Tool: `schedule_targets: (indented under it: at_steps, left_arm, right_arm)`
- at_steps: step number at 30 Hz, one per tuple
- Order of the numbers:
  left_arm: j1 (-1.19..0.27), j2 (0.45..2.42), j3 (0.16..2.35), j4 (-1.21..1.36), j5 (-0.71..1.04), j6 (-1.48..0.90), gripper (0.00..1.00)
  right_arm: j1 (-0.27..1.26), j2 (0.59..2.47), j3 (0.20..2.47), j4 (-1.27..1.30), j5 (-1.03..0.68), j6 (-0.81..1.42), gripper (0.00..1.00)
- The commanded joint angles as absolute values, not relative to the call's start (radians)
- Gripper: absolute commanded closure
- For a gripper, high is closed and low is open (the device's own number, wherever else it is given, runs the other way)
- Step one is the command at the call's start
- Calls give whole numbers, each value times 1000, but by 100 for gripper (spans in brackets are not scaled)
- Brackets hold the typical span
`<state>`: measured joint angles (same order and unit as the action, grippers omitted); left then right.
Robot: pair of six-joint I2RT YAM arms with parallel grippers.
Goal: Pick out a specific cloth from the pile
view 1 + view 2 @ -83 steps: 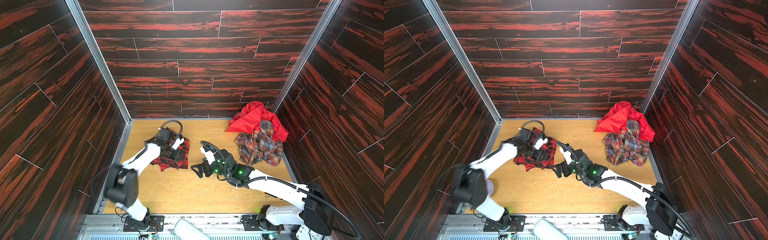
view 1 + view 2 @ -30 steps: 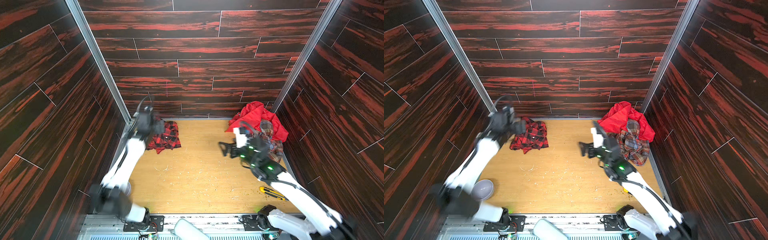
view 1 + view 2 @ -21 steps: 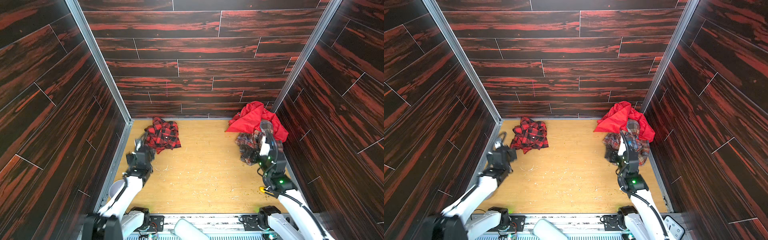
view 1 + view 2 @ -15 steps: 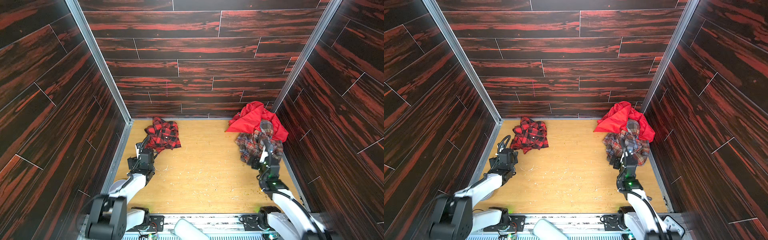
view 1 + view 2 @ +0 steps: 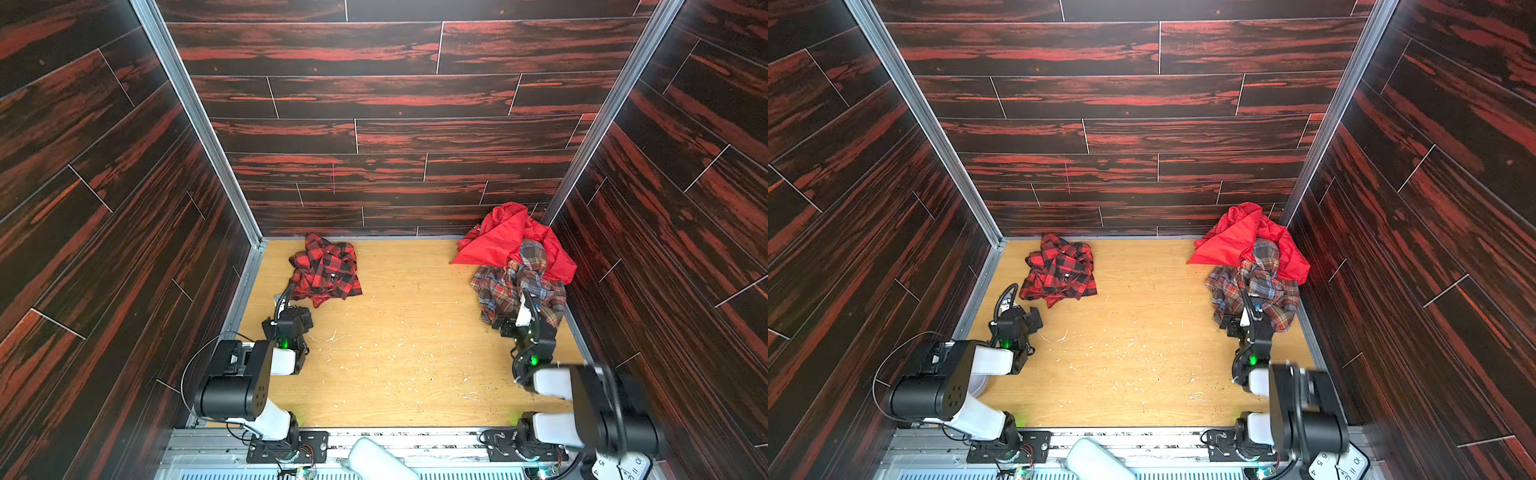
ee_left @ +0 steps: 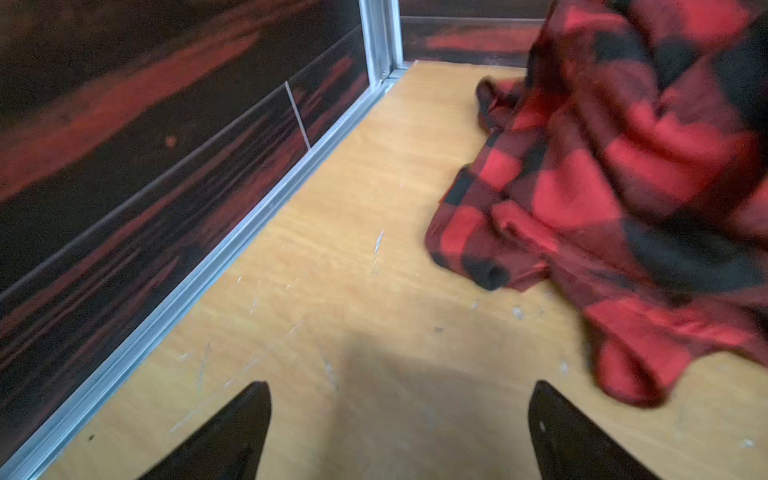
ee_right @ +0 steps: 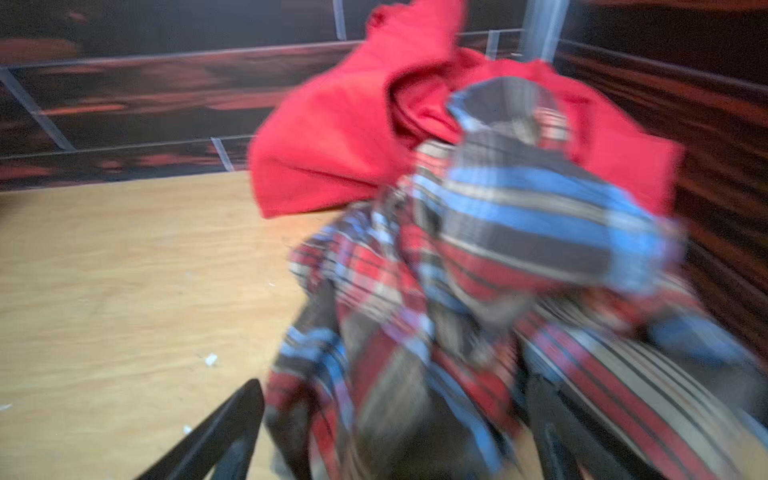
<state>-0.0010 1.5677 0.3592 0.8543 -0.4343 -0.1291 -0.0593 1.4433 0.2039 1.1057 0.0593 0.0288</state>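
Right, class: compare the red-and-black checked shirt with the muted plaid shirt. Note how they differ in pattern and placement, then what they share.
Pattern: the checked shirt has large red and black squares; the plaid shirt has thin lines in brown, blue and grey.
Placement: the checked shirt lies alone at the back left; the plaid shirt is heaped at the right with a plain red garment.
Shared: both lie crumpled on the wooden table.

Left arm (image 5: 232, 386) and right arm (image 5: 582, 399): black joint housings, white link shells, green light (image 5: 284, 344) at each wrist, thin black cable (image 5: 183, 376) looping off the left one, black base plates (image 5: 286, 446); left claw (image 6: 400, 386) and right claw (image 7: 395, 380) with tapered black fingers (image 6: 232, 432).
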Motion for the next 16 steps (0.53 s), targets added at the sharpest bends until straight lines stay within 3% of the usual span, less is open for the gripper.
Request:
schedule_targets:
  at_steps: [1, 2, 5, 8, 16]
  left_arm:
    - [2, 1573, 367, 990, -435, -139, 1]
    - [2, 1573, 377, 971, -445, -139, 1]
    - [0, 1531, 408, 834, -429, -145, 1]
    - [0, 1539, 399, 869, -433, -146, 1]
    - [0, 1528, 402, 847, -430, -144, 1]
  right_arm:
    - [-82, 1573, 238, 1298, -115, 12, 1]
    - [-97, 1537, 265, 1178, -114, 15, 1]
    - [-110, 1552, 297, 1140, -130, 31, 1]
    - [-110, 1556, 315, 1111, -52, 61, 1]
    - [-109, 1557, 309, 1128, -40, 66, 1]
